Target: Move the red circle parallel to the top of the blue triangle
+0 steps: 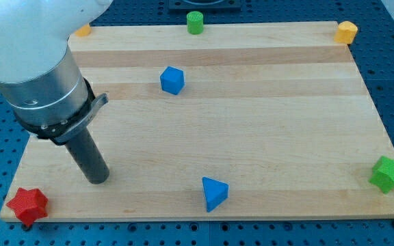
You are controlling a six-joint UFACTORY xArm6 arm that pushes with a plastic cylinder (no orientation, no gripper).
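Red star-shaped block [27,205] sits at the seven-o'clock corner of the pale wooden counter [265,137], with the dark rod's tip [98,180] nearby.
It is the only red piece in view, more star than circle to my eye. The tip stands off its two o'clock, not touching. This arm has no hand, so nothing opens or closes. I'd find the red circle, out of view now, and nudge it gently level with the top of the blue triangular block [214,193] at six, minding the edge. The blue angular block [172,80], green cylinder [195,22], yellow block [347,31] and green star [390,173] lie well clear.
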